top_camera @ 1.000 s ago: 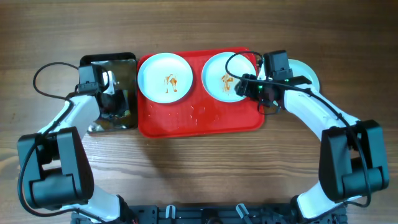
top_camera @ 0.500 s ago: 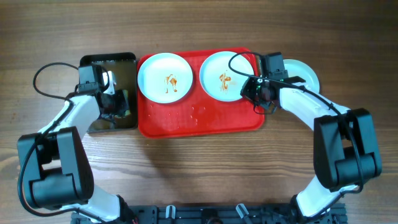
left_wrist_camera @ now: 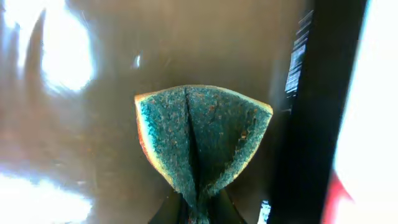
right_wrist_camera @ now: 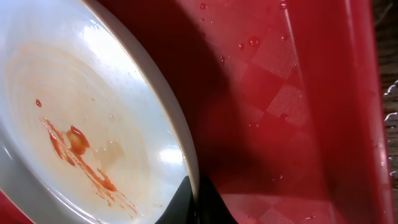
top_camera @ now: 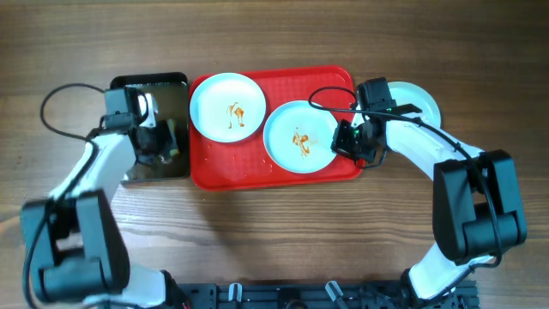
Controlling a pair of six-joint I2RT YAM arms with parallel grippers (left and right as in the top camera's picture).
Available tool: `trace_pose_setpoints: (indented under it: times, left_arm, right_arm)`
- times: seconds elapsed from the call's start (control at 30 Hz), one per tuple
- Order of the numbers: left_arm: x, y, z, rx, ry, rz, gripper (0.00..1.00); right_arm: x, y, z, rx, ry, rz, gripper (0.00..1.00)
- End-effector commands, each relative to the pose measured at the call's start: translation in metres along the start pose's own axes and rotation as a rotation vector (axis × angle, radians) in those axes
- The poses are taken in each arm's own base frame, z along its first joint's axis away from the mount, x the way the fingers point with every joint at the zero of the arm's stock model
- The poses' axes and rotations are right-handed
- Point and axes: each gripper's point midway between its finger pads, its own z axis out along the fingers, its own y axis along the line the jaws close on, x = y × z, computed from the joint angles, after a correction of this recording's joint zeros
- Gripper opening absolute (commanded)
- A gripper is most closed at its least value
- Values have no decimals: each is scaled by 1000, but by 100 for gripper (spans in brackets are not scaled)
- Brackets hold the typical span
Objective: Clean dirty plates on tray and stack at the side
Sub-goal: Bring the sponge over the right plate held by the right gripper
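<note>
The red tray [top_camera: 249, 163] holds two pale plates with orange-brown smears. One plate [top_camera: 227, 105] lies flat at its back left. My right gripper [top_camera: 347, 142] is shut on the right rim of the other plate [top_camera: 298, 137], which sits toward the tray's front. In the right wrist view the gripper [right_wrist_camera: 196, 208] pinches that rim, with the smeared plate [right_wrist_camera: 74, 112] to the left. A third plate [top_camera: 422, 101] lies on the table right of the tray, partly hidden by the arm. My left gripper [left_wrist_camera: 198, 214] is shut on a folded green sponge [left_wrist_camera: 202, 134] over the black pan [top_camera: 154, 90].
The black pan [left_wrist_camera: 74, 143] is wet and shiny and stands against the tray's left edge. Water drops dot the tray floor [right_wrist_camera: 292, 106]. The left arm's cable loops over the table, the right arm's over the tray.
My right gripper shut on the right plate's rim and dragged the plate forward and left on the tray. The left gripper stayed in the pan, holding the sponge.
</note>
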Motion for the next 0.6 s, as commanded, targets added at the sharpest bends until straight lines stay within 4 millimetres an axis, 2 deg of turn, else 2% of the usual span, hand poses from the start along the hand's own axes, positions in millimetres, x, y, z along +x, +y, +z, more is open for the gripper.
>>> trace_pose_setpoints:
  times: [0.0,0.1,0.2,0.5,0.57]
  left_arm:
    - [-53,-17,-64,44,-240,27,4]
    - [-60,-21,-82,52,-293,34,4]
    - [-75,-25,-97,65,-377,46,4]
    - [-126,-43,-173,113,-703,98,4]
    - [-129,-45,-179,117,-730,102,4]
  right_arm:
    - [10,-10,9,35,38,-11,4]
    - [10,-10,9,35,38,-12,4]
    - [10,-10,9,35,39,-22,4]
    - [9,-10,9,33,36,-37,4]
    - [9,-9,9,31,33,-39,4]
